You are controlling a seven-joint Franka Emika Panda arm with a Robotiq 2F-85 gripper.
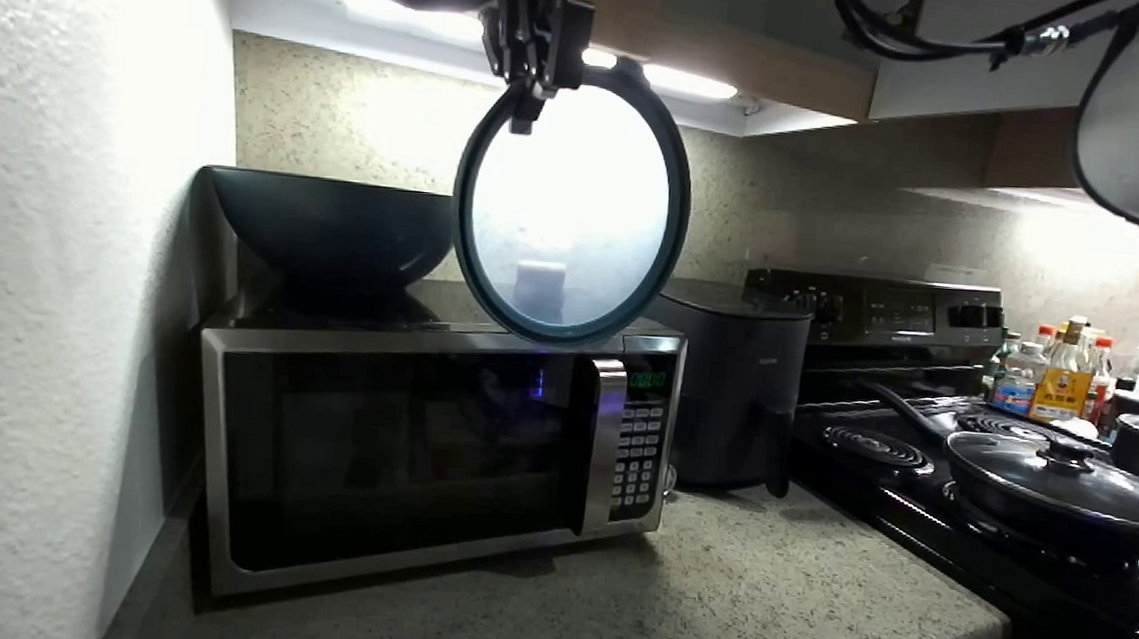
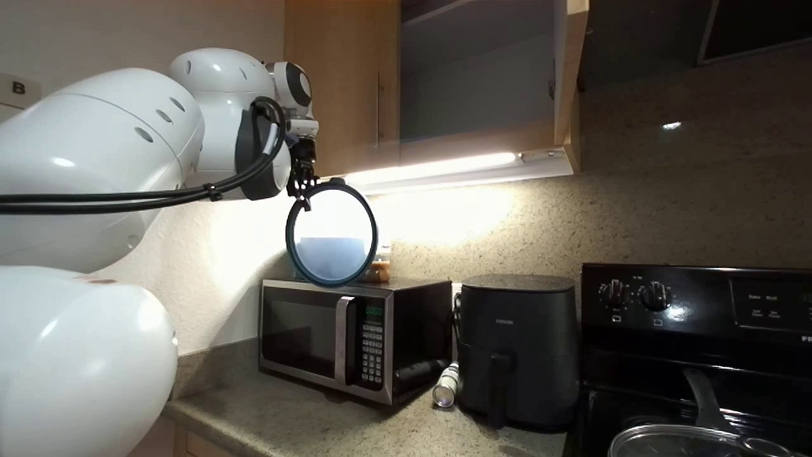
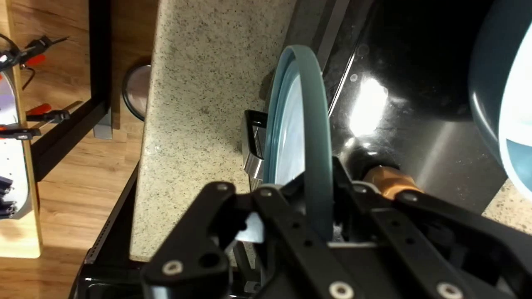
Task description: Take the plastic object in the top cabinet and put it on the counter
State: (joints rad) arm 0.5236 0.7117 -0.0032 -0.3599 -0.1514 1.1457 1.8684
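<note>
The plastic object, a round plate with a pale see-through middle and grey-blue rim, hangs upright below my gripper in both exterior views [image 1: 578, 200] [image 2: 335, 222]. In the wrist view it appears nearly edge-on [image 3: 318, 124]. My gripper [image 1: 529, 116] is shut on its upper rim; it also shows in an exterior view [image 2: 306, 198] and the wrist view [image 3: 309, 187]. The plate hangs in front of the microwave's upper edge. The top cabinet [image 2: 346, 82] is above, one door swung open. The counter [image 1: 761, 594] is below, also visible in the wrist view [image 3: 195, 104].
A microwave [image 1: 400, 448] stands on the counter with a dark bowl [image 1: 335, 228] on top. A small jar with brown contents [image 2: 379, 270] stands there too. A black air fryer [image 2: 517, 349] is beside it, then the stove [image 1: 881, 452] with a lidded pan [image 1: 1069, 485]. A wall borders the microwave.
</note>
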